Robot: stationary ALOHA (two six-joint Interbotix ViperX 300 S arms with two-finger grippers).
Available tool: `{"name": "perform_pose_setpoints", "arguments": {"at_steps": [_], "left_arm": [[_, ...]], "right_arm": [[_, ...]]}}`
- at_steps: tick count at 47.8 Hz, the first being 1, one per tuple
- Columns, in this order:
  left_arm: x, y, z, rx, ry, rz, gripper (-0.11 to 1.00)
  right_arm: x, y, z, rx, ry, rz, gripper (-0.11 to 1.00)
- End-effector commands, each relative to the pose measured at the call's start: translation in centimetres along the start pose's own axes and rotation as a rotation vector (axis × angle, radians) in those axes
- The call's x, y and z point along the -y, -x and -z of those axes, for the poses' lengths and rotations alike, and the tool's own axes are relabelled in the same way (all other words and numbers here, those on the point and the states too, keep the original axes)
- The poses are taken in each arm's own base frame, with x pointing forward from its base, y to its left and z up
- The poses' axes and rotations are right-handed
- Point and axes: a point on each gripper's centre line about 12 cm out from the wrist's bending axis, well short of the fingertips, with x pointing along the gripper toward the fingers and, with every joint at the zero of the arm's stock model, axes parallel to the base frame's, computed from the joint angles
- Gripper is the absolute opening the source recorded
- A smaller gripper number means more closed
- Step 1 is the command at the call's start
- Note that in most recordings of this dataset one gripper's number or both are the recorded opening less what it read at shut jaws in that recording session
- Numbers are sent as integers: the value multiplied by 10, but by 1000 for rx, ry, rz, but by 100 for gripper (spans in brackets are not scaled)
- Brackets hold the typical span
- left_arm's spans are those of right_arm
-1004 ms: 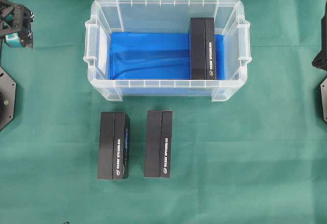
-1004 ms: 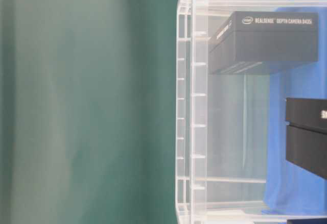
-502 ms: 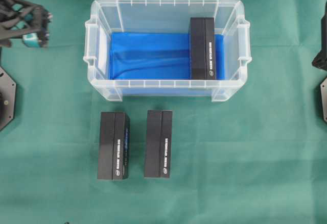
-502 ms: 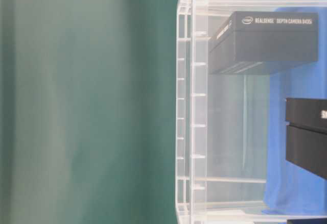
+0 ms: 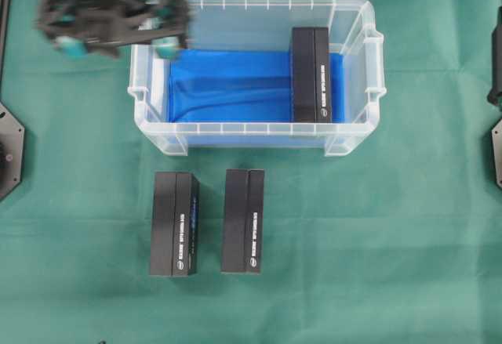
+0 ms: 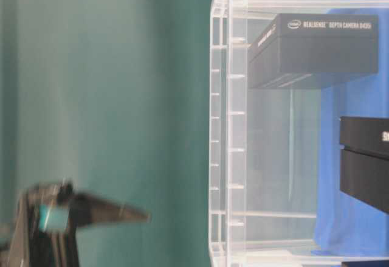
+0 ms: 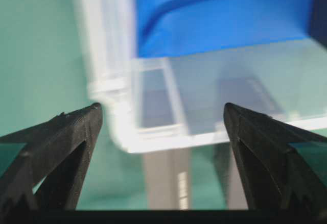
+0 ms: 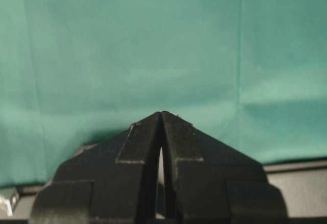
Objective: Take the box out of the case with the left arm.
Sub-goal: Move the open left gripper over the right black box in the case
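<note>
Currently, scene: a large clear rectangular plastic case [image 5: 255, 74] with a ribbed rim and a bright blue floor sheet [image 5: 235, 85] stands on a bench covered in green cloth [image 5: 353, 242].
Task object: a long black rectangular cardboard box with white print [image 5: 312, 75] lies inside the case, against the end wall farthest from the left pincer.
Left pincer: the black lattice-framed left pincer with teal pads [image 5: 118, 34] hangs over the near corner of the case, blurred by motion; its jaws stand wide apart and hold nothing.
Wrist view: between the two black fingers [image 7: 61, 142], the case's corner and rim [image 7: 117, 106] sit directly below, with the blue sheet beyond.
Right pincer: the plain black right pincer [image 8: 161, 117] is pressed together, empty, facing bare green cloth well apart from the case.
Other items: two more long black boxes [image 5: 174, 224] [image 5: 242, 221] lie side by side on the bench outside the case, on its long side.
Step in hand: by my reading, the approach; the box is not yet reached or touched.
Next move: it likely calls for carrying the left pincer across the case interior to above the box, lining the jaws across its narrow width, then lowering without clipping the rim or the end wall just beside the box.
</note>
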Motion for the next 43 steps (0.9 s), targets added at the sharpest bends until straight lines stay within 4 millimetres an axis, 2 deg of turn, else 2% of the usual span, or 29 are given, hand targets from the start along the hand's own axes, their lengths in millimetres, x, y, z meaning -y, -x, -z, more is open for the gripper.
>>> {"name": "perform_pose_setpoints", "arguments": {"at_steps": [1, 8, 24, 43], "left_arm": [[25, 10, -4, 15, -9, 52, 93], [54, 8, -7, 17, -14, 66, 93], [98, 8, -6, 23, -4, 102, 93], [153, -28, 1, 10, -45, 111, 93]], "right_arm": [[1, 2, 2, -16, -1, 5, 3], [1, 0, 5, -42, 2, 9, 3], [1, -5, 8, -57, 3, 12, 3], [1, -7, 9, -61, 5, 14, 3]]}}
